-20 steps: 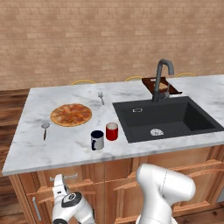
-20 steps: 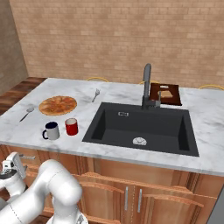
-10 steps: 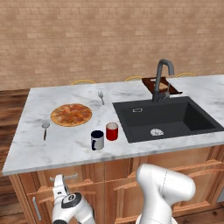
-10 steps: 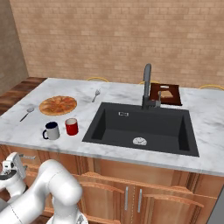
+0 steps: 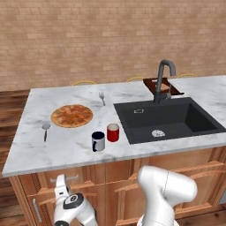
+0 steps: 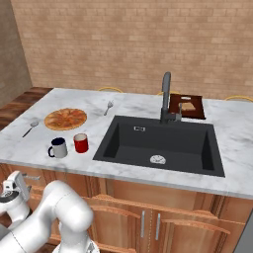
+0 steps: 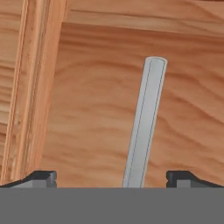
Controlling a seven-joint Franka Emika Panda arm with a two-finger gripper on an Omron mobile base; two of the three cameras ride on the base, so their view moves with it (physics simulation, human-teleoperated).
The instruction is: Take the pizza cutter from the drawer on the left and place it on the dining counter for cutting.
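Gripper [image 7: 111, 177] spread wide, pointed straight at the closed drawer [image 7: 109, 109] front — nothing pinched between its tips. Seen low at the left end of the cabinets in the left base view [image 5: 62, 187], just before the drawer's handle.

Long marble counter [image 5: 70, 148] above, running left to right, black sink [image 5: 170, 119] set into it. Pizza [image 5: 71, 115] lying flat toward the left end.

Silver bar handle [image 7: 145, 122] of the drawer standing almost upright in the hand view, leaning slightly, its lower end between the two finger tips — not touched by either. Cutter itself impossible to make out.
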